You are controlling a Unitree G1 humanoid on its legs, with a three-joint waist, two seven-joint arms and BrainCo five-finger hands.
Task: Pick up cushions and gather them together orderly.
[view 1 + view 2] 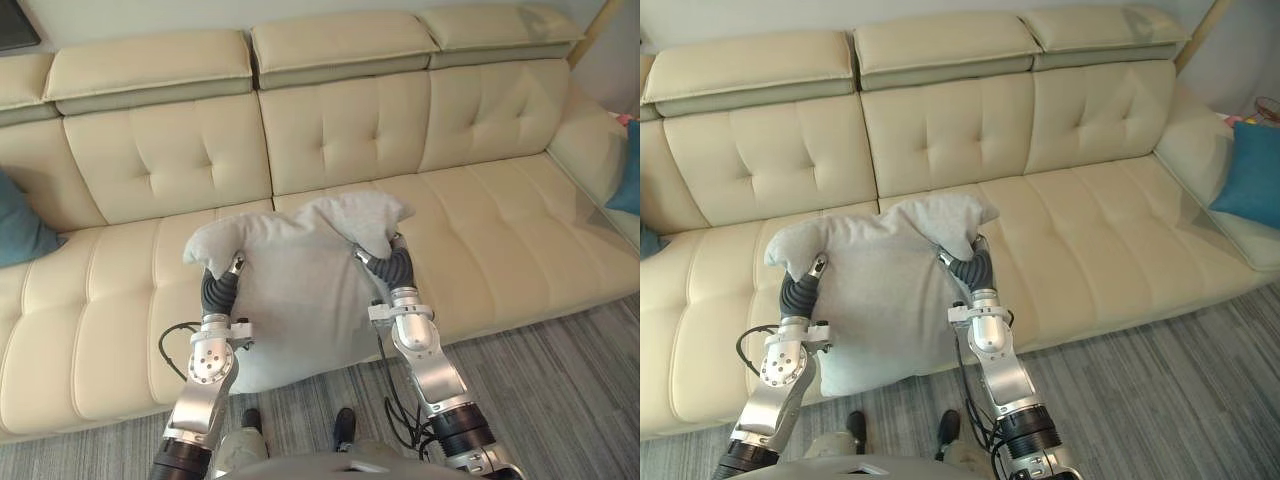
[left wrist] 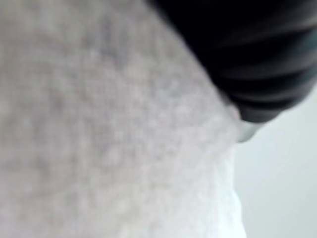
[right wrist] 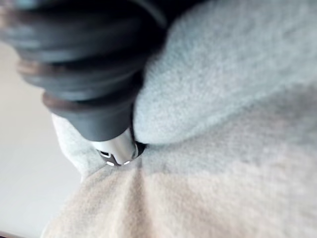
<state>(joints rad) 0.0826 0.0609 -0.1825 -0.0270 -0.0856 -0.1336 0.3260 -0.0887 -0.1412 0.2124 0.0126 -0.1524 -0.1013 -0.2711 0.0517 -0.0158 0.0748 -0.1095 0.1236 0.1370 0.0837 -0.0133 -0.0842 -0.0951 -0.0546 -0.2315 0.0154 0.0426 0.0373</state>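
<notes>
Grey cushion: held up over the cream sofa, left hand and right hand buried in its upper corners; both grip it. Outstanding, I judge: teal cushion far left and blue cushion far right, ungathered.

The pale grey square fabric cushion is plain, with no print. The long cream leather sofa is one even tone. A plain teal cushion and a plain blue cushion are both unpatterned. The grey carpeted floor has fine streaks. The left hand and the right hand have black ribbed covers.
</notes>
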